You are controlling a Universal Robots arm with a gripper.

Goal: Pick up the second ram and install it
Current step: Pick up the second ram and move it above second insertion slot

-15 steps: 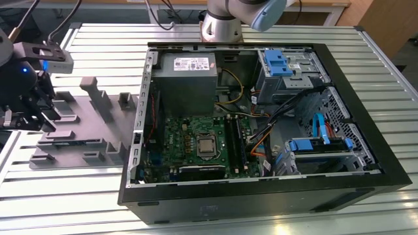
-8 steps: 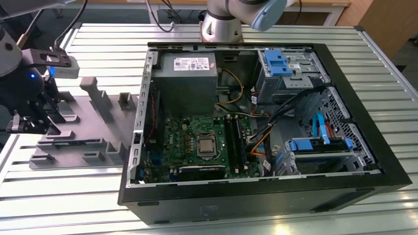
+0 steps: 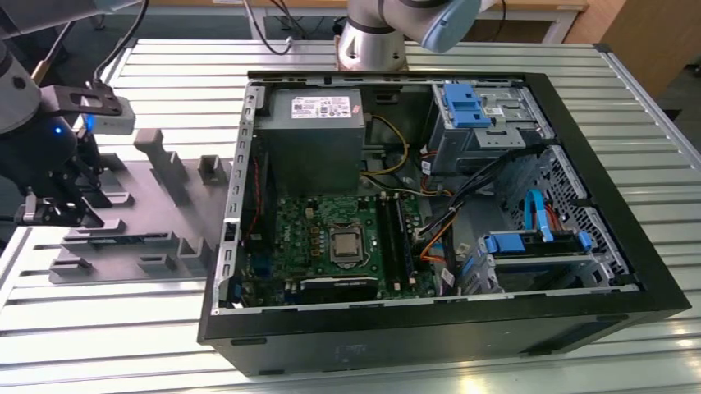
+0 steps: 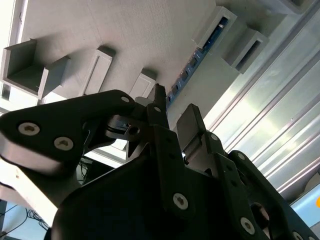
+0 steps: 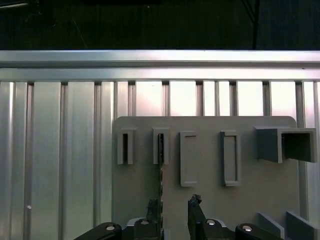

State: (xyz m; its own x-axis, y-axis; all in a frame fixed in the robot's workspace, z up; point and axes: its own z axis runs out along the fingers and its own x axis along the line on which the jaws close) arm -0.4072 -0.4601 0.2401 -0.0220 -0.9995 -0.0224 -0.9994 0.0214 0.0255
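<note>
1. The pincer (image 5: pixel 174 206) hangs low over the grey holder tray (image 5: pixel 135 190) with its two fingers apart. In both wrist views the second ram (image 5: pixel 161 170) stands on edge in its tray slot and runs in between the fingers, nearer one than the other. Nothing is clamped yet.
2. In the exterior view the tray (image 3: pixel 153 205) lies by the surface's edge on the exterior view's left. It is right beside the open computer case (image 3: pixel 438 324), which fills the middle of the surface.
3. The off-centre line-up is the first risk. The nearer finger would likely meet the board first and shove it sideways, which could tilt or wedge it in the narrow slot.
4. A shallow hold on such a thin board could let it swivel or slip during the lift.
5. Whether the tray is fixed down cannot be told. If it is loose, a wedged stick could drag it along.
6. Inside the case, loose cables (image 3: pixel 482 189) hang close to the long black memory slots (image 3: pixel 392 238) on the green motherboard (image 3: pixel 312 238). A carried stick could snag on them or on the case wall.
7. The surface (image 3: pixel 110 328) is ribbed aluminium, bright with glare.
8. At its far edge stands another arm's base (image 3: pixel 370 45), with cords and wood-coloured furniture behind.
</note>
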